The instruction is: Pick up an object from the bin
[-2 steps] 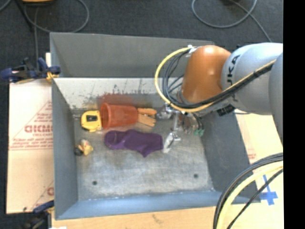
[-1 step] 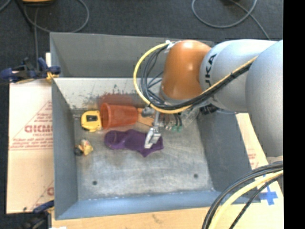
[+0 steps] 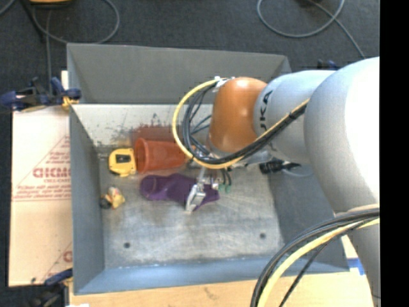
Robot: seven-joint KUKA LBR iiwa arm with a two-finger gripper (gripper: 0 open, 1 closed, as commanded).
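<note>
My gripper (image 3: pixel 197 197) is down in the middle of the bin, its metal fingers touching the right end of a purple soft object (image 3: pixel 167 187) that lies across the floor. Just behind that lies an orange-red cup (image 3: pixel 158 155) on its side. To the cup's left sits a yellow tape measure (image 3: pixel 121 161).
A small yellowish toy (image 3: pixel 114 199) lies by the left wall. The arm with its orange cover and looped cables hangs over the bin's right half. Bare floor shows along the front of the bin.
</note>
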